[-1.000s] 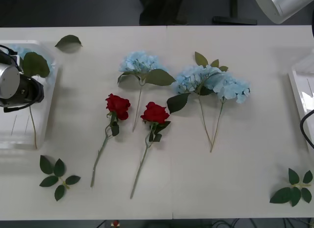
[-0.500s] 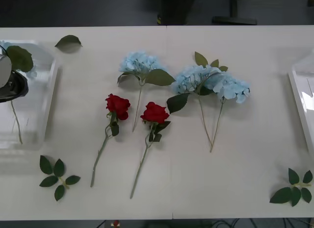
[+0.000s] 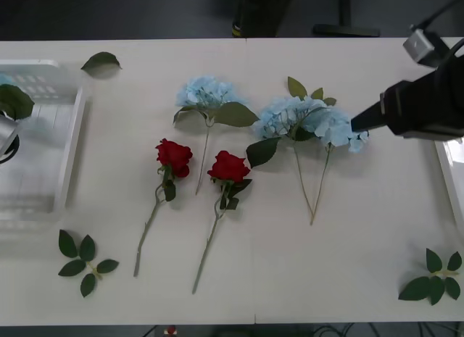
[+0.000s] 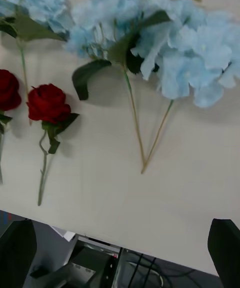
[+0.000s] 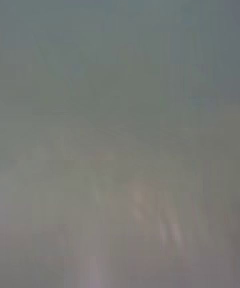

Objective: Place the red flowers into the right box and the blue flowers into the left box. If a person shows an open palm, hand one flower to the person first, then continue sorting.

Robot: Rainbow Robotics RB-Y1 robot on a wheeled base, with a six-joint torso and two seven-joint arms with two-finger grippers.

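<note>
Roughly at the middle of the tabletop, two deep red artificial roses (image 3: 174, 157) (image 3: 229, 167) on thin green stems, lying side by side, blooms toward the far edge, stems toward the near edge. Just beyond them, a pale sky-blue fluffy flower cluster (image 3: 206, 92) with large green leaves; to its right, a pair of like blue clusters (image 3: 312, 123), heads touching, stems crossing near their ends. Seen close in the right wrist view too: the blue pair (image 4: 170, 48) and both roses (image 4: 46, 102).

Poised above the right end of that blue pair, the right gripper (image 3: 362, 119), black, jaws spread wide apart (image 4: 122, 233), gripping nothing.

Against the right edge, the translucent white plastic right box (image 3: 444, 163), partly under the right arm. At the left edge, the clear-whitish rectangular left box (image 3: 72, 152); over its far left part, another blue bloom with a big green leaf (image 3: 11, 99), right beside the left gripper (image 3: 6, 138); impossible to tell its grip state.

Scattered around: a single loose green leaf (image 3: 101, 60) near the far left corner, and leaf sprigs (image 3: 85, 263) (image 3: 435, 277) near both near corners.
</note>
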